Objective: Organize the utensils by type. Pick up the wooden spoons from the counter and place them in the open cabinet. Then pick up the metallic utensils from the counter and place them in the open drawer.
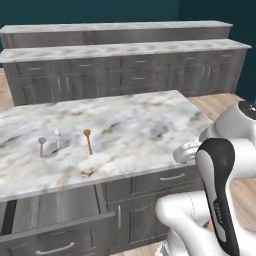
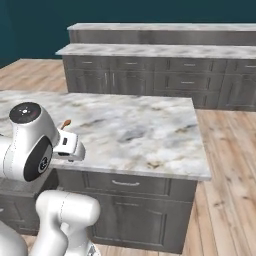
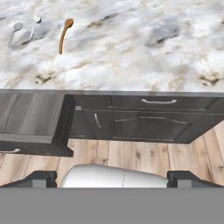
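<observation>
Tool point(image 3: 112, 177) spread wide off counter point(image 3: 131, 52) edge, wooden spoon point(image 3: 64, 35) w/ bare marble around, open drawer point(image 3: 30, 116) below.

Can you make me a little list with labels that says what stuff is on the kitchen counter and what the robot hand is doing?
counter: white-grey marble top
wooden spoon: one, lying on the counter
metallic utensils: two small silver pieces lying just left of the wooden spoon
open drawer: pulled out below the counter's left end, looks bare inside
gripper: open, holding nothing, back from the counter's front edge
task so far: nothing put away yet
</observation>
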